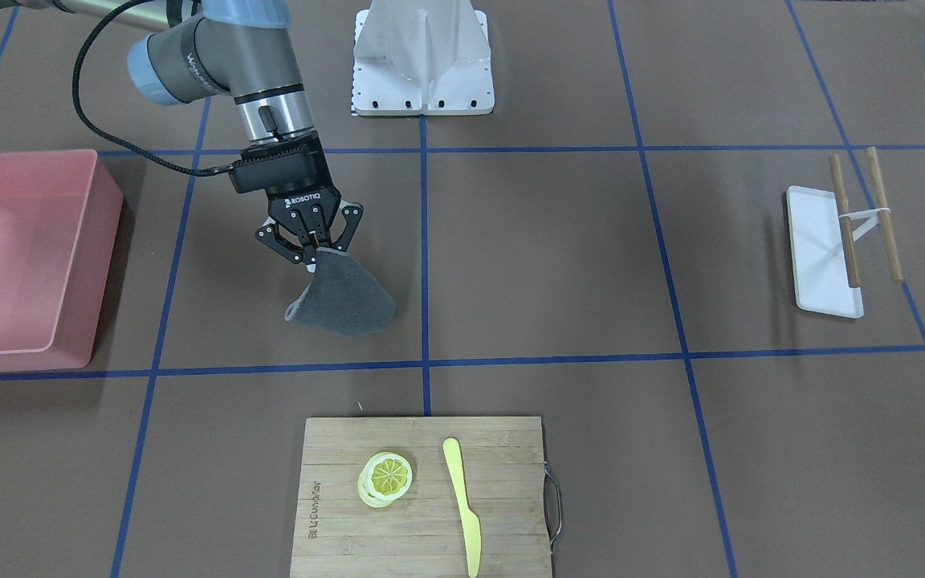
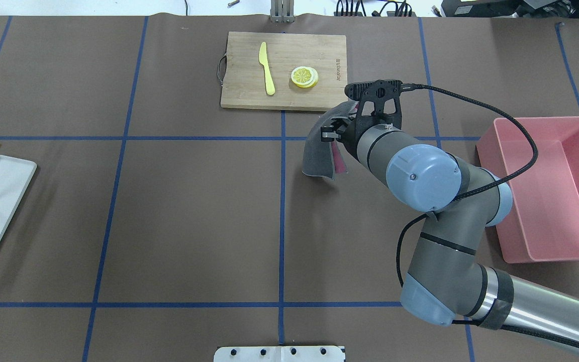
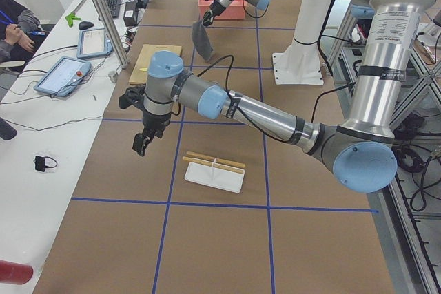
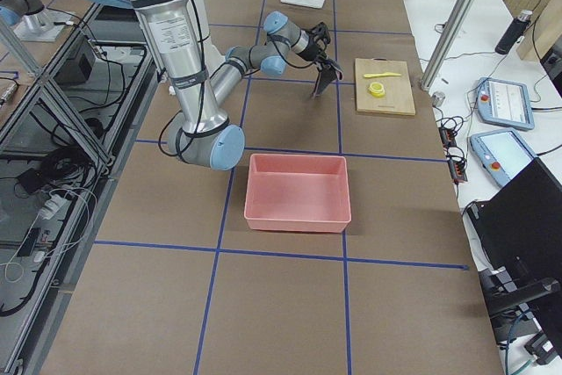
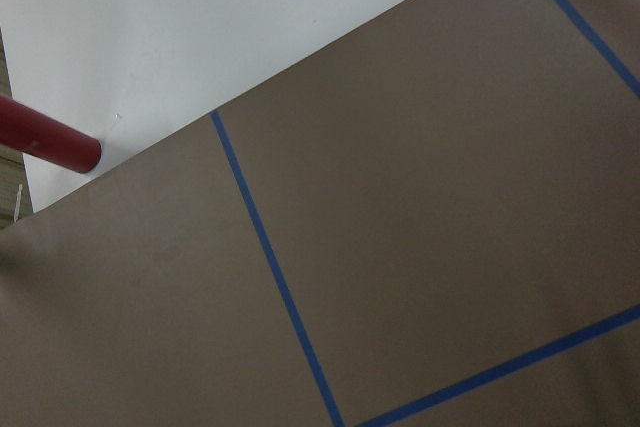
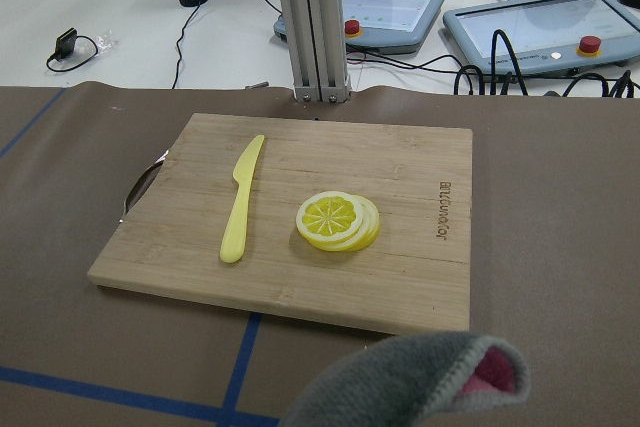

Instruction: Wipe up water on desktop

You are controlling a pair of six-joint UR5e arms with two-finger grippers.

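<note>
The desktop (image 1: 551, 257) is a brown surface with a grid of blue tape; I see no water on it. My right gripper (image 1: 314, 253) is shut on the top corner of a grey cloth (image 1: 342, 301) with a pink inner side. The cloth hangs down between the pink bin and the cutting board. It also shows in the overhead view (image 2: 318, 151) and the right wrist view (image 6: 410, 387). I cannot tell whether its lower edge touches the desktop. My left gripper (image 3: 141, 144) hovers near the white rack at the left end. It is open.
A pink bin (image 1: 21, 249) stands on the robot's right. A bamboo cutting board (image 1: 422, 498) at the far edge holds lemon slices (image 1: 386, 478) and a yellow knife (image 1: 462, 506). A white rack (image 1: 824, 249) with two wooden rods lies at the left end. The white robot base (image 1: 422, 56) is behind.
</note>
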